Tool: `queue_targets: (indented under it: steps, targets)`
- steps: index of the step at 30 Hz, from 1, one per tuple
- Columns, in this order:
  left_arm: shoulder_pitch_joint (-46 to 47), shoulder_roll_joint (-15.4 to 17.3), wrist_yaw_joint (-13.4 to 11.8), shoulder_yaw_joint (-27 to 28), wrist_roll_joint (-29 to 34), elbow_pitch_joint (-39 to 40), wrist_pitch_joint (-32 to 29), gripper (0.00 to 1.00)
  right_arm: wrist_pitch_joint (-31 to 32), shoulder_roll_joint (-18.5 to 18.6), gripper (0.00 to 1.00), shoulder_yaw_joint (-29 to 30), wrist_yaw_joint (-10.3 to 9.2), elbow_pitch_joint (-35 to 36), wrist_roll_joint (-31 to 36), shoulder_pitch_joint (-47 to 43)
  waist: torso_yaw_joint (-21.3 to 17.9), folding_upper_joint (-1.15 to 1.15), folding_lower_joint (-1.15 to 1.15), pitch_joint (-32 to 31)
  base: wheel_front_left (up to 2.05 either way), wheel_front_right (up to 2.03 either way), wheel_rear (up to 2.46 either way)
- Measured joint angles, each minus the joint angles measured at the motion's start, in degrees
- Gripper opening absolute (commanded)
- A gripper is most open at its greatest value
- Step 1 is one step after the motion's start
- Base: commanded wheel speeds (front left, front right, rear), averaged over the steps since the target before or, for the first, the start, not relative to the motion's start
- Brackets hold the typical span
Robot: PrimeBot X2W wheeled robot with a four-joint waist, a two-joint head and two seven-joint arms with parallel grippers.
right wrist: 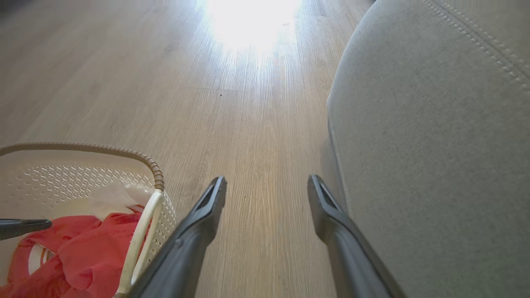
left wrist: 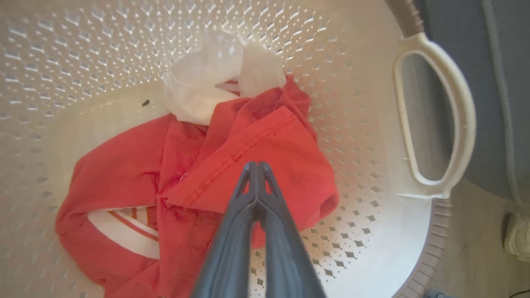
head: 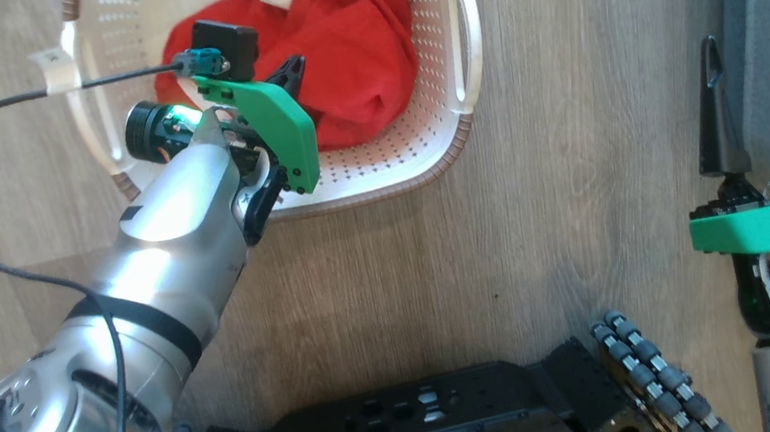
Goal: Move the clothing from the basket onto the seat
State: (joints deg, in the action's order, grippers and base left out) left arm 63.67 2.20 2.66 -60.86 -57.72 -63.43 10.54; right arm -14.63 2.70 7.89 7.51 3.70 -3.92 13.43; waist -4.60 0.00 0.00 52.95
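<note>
Floorboards (head: 604, 186) are bearing the basket (head: 451, 130) at eleven o'clock; the left gripper (left wrist: 256, 165) is hovering shut at the clothing (head: 354, 55), likely for lifting, and the right gripper (head: 749, 38) is waiting open by the seat (right wrist: 434, 145) at two o'clock.

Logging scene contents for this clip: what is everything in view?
clothing: one heap, red with white trim, inside the basket
basket: one, cream-white with brown rim, on the floor
seat: one, grey, right of the basket
floor: one, pale wood-look, under the basket
cable: one, black, running from the left wrist
robot base: one, black, bottom of the head view
left gripper: one, dark, shut, tips at the clothing
right gripper: one, dark, open, above the floor beside the seat
</note>
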Motion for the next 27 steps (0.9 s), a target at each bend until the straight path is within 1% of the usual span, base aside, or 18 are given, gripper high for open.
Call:
queue_targets:
  steps: [6,9,11,12,16,20,25,26,27]
  targets:
    - [-0.42,-0.10,0.18,0.03,-1.75,0.49,3.32,0.00,0.00,0.01,1.00,0.27,0.00,-2.61,1.14,0.15,1.84,0.00,0.00,-4.46,0.00,0.00,0.00]
    - [-0.78,-0.13,0.04,1.78,-2.20,0.79,3.72,0.00,0.00,0.01,1.00,0.31,0.00,-4.02,2.35,0.15,3.08,0.00,0.00,-7.01,0.00,0.00,0.00]
    - [-1.08,-0.10,-0.85,5.46,-1.43,2.23,3.74,0.00,-0.01,0.01,1.00,0.24,0.00,-4.64,2.96,0.19,3.93,0.00,0.00,-8.81,0.00,0.00,0.00]
    - [-1.08,-0.10,-0.85,5.46,-1.43,2.23,3.74,0.00,-0.01,0.01,1.00,0.24,0.00,-4.64,2.96,0.19,3.93,0.00,0.00,-8.81,0.00,0.00,0.00]
    - [-3.34,1.07,-1.94,13.57,3.49,7.76,3.77,0.00,-0.01,0.02,1.00,-0.26,-0.01,-6.44,3.01,0.81,5.34,0.00,0.00,-12.75,0.00,0.00,0.00]
    - [-9.96,3.25,-2.97,21.52,9.14,13.11,3.90,0.00,0.00,0.02,1.00,-1.13,0.00,-8.39,3.50,1.27,6.36,0.00,-0.01,-17.29,0.00,0.00,0.00]
    - [-19.17,5.58,-4.19,29.03,15.73,18.07,3.90,0.00,0.00,0.02,1.00,-2.08,0.00,-11.18,3.50,1.01,7.11,0.00,-0.01,-23.46,0.00,0.00,0.00]
    - [-20.57,5.84,-4.46,30.47,16.91,19.16,3.90,0.13,0.00,0.02,1.00,-2.25,0.00,-11.66,3.53,0.88,7.23,0.00,-0.01,-24.69,0.00,0.00,0.00]
    - [-21.86,6.12,-4.74,31.83,18.07,20.22,3.90,0.34,0.00,0.02,1.00,-2.40,0.00,-12.11,3.64,0.73,7.35,0.00,-0.01,-25.95,0.00,0.00,0.00]
